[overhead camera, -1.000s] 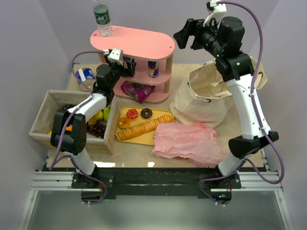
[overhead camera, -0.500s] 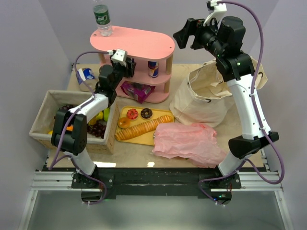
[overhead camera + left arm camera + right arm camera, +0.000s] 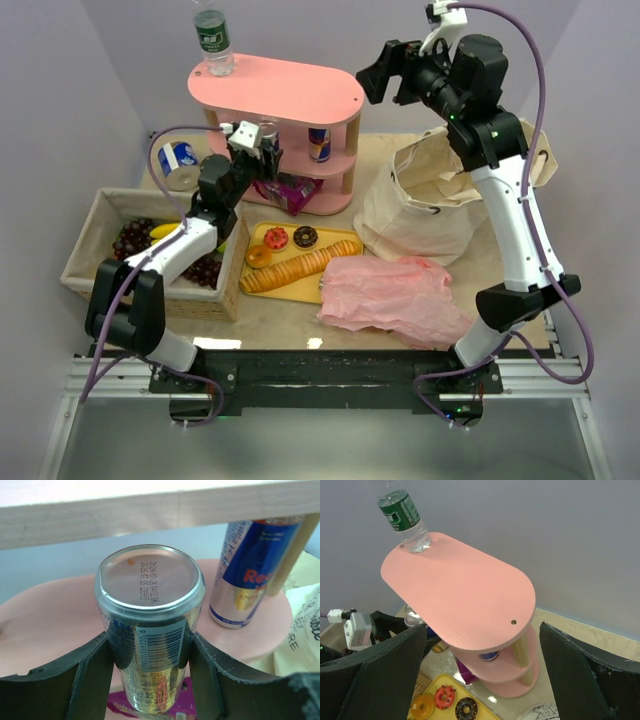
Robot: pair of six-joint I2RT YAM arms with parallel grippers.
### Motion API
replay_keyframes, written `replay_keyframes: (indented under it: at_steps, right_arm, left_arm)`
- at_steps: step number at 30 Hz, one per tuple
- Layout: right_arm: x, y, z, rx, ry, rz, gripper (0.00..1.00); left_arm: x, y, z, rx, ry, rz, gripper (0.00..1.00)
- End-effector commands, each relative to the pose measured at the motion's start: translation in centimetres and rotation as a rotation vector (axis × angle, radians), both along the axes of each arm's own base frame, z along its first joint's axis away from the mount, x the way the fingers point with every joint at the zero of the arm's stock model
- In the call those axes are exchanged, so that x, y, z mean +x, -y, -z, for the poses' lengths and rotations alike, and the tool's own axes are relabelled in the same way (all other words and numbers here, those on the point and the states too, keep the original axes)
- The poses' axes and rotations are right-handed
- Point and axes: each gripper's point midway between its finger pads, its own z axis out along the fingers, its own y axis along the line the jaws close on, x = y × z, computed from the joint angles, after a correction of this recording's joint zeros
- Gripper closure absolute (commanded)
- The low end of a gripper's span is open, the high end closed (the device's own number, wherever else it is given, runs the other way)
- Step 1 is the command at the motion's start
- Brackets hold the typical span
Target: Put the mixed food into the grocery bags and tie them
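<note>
My left gripper (image 3: 262, 142) is shut on a silver and gold drink can (image 3: 150, 630), held just in front of the pink shelf's middle tier, with the can's end facing the wrist camera (image 3: 149, 679). A blue and silver drink can (image 3: 247, 570) stands on that tier (image 3: 319, 143). A clear water bottle with a green label (image 3: 212, 40) stands on the shelf top (image 3: 402, 517). My right gripper (image 3: 385, 72) is open and empty, high above the shelf (image 3: 482, 675). The beige canvas bag (image 3: 430, 205) stands open at the right. The pink plastic bag (image 3: 395, 295) lies flat in front of it.
A three-tier pink shelf (image 3: 290, 85) stands at the back. A purple packet (image 3: 285, 190) lies on its bottom tier. A yellow tray (image 3: 262, 276) holds donuts and a long bread. A woven basket (image 3: 90, 255) with fruit sits at the left. A blue and white can (image 3: 178, 158) lies behind it.
My left gripper has drawn the can out from the shelf, toward the near side, and its elbow has dropped. My right gripper has shifted slightly left.
</note>
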Motion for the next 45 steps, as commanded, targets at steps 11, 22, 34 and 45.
replay_keyframes:
  at_steps: [11,22,34,45]
  right_arm:
    - [-2.2,-5.3,-0.1,-0.042,0.022,-0.100,0.02]
    - [-6.0,-7.6,5.3,-0.086,-0.266,-0.148,0.05]
    - [-11.0,-8.9,12.8,-0.168,-0.580,-0.201,0.09]
    - [-11.3,-9.8,17.0,-0.223,-0.721,-0.224,0.09]
  left_arm:
    - [-10.2,3.1,-4.2,0.062,0.052,0.117,0.76]
    - [-16.3,9.1,-7.0,-0.055,0.000,0.400,0.82]
    - [-15.1,11.5,-5.9,0.128,0.000,0.434,0.85]
    - [-15.7,12.8,-5.3,0.206,0.013,0.447,0.85]
